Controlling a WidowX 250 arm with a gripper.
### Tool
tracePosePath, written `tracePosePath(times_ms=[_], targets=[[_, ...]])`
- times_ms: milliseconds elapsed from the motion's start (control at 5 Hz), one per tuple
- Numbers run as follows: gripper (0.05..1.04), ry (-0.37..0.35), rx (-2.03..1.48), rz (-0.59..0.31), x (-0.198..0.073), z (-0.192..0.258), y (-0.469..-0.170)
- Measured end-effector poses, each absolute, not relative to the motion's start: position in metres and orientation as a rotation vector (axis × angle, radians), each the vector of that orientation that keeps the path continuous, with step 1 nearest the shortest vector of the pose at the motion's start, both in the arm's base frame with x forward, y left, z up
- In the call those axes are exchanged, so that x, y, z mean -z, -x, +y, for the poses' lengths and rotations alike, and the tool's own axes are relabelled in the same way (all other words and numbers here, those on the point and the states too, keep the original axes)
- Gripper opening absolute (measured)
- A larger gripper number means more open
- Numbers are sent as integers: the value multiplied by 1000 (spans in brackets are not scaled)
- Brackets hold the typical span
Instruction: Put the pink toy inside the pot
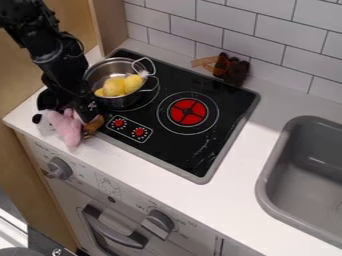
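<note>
The black gripper (77,106) hangs at the left end of the counter, just in front of the pot and directly over the pink toy. The pink toy (67,129) lies near the counter's front left edge, its upper part partly hidden by the gripper. Whether the two touch, I cannot tell. A silver metal pot (95,75) stands on the back left burner of the black stove, with yellow objects (115,86) in it.
A brown-orange object (93,125) and a white and black one (43,121) lie on either side of the pink toy. Behind the stove top (220,127), a dark brown toy (232,70) rests by the tiled wall. A grey sink (268,180) is at the right.
</note>
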State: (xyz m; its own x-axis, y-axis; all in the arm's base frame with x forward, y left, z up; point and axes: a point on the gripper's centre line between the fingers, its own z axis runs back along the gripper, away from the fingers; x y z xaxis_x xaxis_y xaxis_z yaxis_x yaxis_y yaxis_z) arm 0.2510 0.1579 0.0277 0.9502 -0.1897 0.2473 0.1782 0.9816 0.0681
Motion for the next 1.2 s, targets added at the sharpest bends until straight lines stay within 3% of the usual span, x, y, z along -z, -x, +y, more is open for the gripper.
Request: tracePosePath(times_ms=[200, 600, 800, 1200], targets=[[966, -52, 187, -280, -26, 157, -253], [456, 5, 171, -257, -28, 155, -258], [311, 24, 181, -255, -32, 156, -259], [190, 58, 154, -210, -51, 154, -269]])
